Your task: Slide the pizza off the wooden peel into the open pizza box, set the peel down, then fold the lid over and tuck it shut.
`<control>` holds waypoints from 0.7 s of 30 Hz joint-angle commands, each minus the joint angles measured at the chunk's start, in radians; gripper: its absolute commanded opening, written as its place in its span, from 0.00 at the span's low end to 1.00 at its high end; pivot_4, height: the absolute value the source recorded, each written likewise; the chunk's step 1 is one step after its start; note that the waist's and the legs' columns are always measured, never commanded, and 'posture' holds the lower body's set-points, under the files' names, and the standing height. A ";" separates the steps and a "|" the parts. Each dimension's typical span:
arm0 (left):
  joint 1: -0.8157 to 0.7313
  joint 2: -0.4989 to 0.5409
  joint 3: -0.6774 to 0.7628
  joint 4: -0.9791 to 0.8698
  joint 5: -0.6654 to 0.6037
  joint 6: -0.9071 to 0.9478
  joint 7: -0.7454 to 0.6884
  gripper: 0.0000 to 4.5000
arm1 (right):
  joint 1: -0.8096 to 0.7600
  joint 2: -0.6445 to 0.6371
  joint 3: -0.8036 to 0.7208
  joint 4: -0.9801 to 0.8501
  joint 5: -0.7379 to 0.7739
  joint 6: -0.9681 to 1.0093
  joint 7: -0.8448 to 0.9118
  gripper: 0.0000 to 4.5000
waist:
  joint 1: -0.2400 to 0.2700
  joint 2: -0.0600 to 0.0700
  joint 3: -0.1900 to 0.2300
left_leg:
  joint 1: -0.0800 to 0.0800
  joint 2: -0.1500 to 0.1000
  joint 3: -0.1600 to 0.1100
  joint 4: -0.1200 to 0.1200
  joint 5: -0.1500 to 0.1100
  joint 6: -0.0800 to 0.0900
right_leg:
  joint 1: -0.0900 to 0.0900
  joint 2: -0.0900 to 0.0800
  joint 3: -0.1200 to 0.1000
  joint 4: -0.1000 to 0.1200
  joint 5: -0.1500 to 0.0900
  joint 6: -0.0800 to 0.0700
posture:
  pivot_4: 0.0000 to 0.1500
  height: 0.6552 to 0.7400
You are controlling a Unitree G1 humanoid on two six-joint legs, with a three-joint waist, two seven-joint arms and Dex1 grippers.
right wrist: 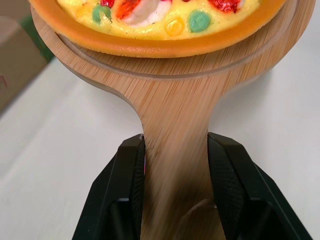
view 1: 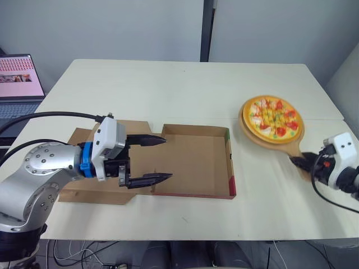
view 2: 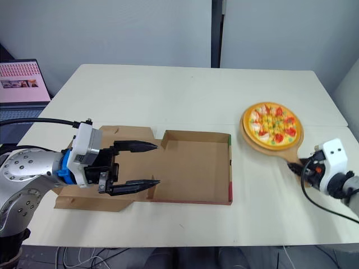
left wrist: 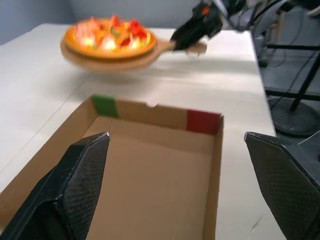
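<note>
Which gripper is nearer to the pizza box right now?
Left. The left gripper hangs open over the left edge of the pizza box; the right gripper grips the handle of the wooden peel, off to the box's right.

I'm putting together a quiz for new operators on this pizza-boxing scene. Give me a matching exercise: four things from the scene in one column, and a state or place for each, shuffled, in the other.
Things
1. pizza
2. pizza box
3. left gripper
4. right gripper

States
A. shut on the handle of the wooden peel
B. open-topped and empty
C. lying on the wooden peel
D. open, hovering at the box's left end

Pairs: 1-C, 2-B, 3-D, 4-A
</note>
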 commanded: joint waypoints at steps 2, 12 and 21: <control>0.066 0.034 0.091 -0.006 0.029 -0.026 0.003 1.00 | -0.110 -0.097 0.044 0.005 -0.014 -0.114 0.084 0.34 | -0.003 0.000 0.000 | 0.000 0.000 0.000 0.000 0.000 0.000 | 0.000 0.000 0.000 0.000 0.000 0.000 | 1.00 0.92; 0.137 0.039 0.136 -0.016 0.060 -0.040 0.022 1.00 | -0.328 -0.215 0.329 0.133 -0.149 -0.360 0.304 0.34 | -0.003 0.001 0.002 | 0.000 0.001 0.000 0.000 0.000 0.000 | 0.000 -0.001 -0.001 0.000 0.000 0.000 | 1.00 0.92; 0.149 0.032 0.125 -0.031 0.064 -0.041 0.035 1.00 | -0.441 -0.188 0.468 0.208 -0.258 -0.521 0.397 0.34 | -0.002 0.001 0.002 | 0.000 0.004 0.000 0.000 0.000 0.000 | -0.001 -0.001 -0.001 0.000 0.000 0.000 | 1.00 0.92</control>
